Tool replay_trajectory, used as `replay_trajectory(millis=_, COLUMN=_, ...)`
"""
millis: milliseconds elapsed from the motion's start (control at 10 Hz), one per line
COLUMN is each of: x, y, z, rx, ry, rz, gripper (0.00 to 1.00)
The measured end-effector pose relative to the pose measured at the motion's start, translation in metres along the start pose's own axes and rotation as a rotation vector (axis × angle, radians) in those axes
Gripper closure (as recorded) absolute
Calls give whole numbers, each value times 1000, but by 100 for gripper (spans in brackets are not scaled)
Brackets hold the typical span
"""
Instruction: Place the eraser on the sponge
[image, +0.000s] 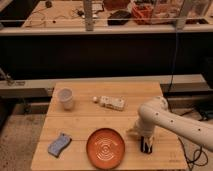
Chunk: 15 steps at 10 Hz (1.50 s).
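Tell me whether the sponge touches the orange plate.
Apart. The camera view shows bare table between sponge and orange plate; the gripper is down at the plate's right.

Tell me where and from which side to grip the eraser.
Grip the eraser across its narrow width, coming straight down from above. It looks like a small, low, pale block lying on the table beyond the orange plate, so a side approach would probably find little to pinch. The gripper hangs open to the right of the plate, pointing down. The block's exact orientation is hard to make out.
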Motion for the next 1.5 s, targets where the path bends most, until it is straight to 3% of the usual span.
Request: replay_trajectory(millis=1500, x=-3, y=3, z=4, rx=22, ry=-6, rz=-16, gripper=20)
